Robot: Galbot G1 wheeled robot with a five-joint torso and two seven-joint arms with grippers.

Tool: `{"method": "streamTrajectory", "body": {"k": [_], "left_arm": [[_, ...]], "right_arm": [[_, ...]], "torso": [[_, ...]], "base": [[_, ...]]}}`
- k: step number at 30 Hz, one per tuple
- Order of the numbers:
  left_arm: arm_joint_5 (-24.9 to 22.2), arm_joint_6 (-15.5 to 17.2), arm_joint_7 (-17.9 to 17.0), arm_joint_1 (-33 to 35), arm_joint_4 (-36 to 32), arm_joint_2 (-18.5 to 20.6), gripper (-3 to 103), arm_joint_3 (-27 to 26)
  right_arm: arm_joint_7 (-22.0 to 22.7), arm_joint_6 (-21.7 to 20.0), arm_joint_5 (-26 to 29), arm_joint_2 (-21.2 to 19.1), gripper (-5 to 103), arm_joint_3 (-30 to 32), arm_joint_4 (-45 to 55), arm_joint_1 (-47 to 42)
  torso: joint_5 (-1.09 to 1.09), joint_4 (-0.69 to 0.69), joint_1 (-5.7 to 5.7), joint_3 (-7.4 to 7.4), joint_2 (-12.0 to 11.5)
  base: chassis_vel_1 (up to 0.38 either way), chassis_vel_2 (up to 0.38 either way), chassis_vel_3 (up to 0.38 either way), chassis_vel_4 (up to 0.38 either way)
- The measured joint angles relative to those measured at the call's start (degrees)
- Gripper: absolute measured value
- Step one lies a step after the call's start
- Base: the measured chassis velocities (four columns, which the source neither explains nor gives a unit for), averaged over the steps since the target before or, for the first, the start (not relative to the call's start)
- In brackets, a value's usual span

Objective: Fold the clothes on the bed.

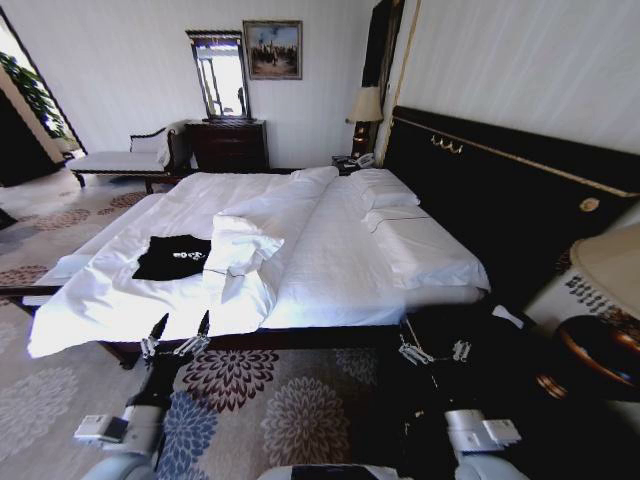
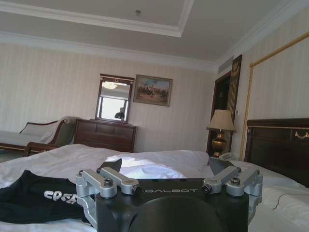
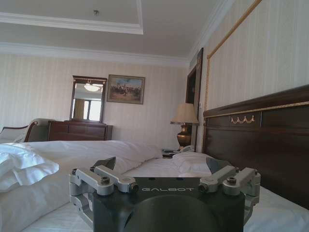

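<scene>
Head view is showing the black T-shirt (image 1: 173,258) lying spread and unfolded on the white duvet (image 1: 300,250) near the bed's (image 1: 430,296) foot-end left edge, so I judge folding is not yet begun. I am holding my left gripper (image 1: 178,332) released just off that edge, short of the shirt. My right gripper (image 1: 432,350), also spread wide, is hanging farther along the same edge.

Both grippers: black housing, white "GALBOT" lettering, silver linkage brackets with dark screws, dark fingers. left gripper (image 1: 178,333) lower left, right gripper (image 1: 433,351) lower right. Arms white/grey.
</scene>
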Motion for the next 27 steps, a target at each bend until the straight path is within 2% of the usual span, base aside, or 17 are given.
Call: {"method": "streamTrajectory", "body": {"k": [14, 19, 24, 27], "left_arm": [[-0.63, -0.15, -0.02, -0.79, 0.38, 0.14, 100, -0.74], [-1.83, 0.18, 0.04, -0.57, 0.56, 0.81, 100, -0.88], [-2.74, 1.61, 0.21, -0.2, 0.12, 3.77, 100, -1.07], [-2.84, 2.28, 0.23, 0.13, -0.39, 6.89, 100, -1.93]], "right_arm": [[-0.22, 0.28, -0.17, 0.6, 100, 0.39, 0.44, -0.33], [-0.32, 0.32, -0.12, -0.76, 100, 1.29, 0.22, 0.06], [-0.25, 0.41, 0.74, -3.69, 100, 3.75, -0.95, 1.5], [-0.15, 0.6, 1.79, -5.94, 100, 6.16, -1.74, 2.45]], "torso": [[0.0, 0.0, 0.0, 0.0, 0.0], [0.0, 0.0, 0.0, 0.0, 0.0], [0.0, 0.0, 0.0, 0.0, 0.0], [0.01, 0.0, 0.0, 0.0, 0.0]], "base": [[-0.116, 0.116, 0.114, -0.118], [-0.125, 0.136, 0.132, -0.135], [-0.121, 0.131, 0.126, -0.114], [-0.123, 0.123, 0.122, -0.123]]}}
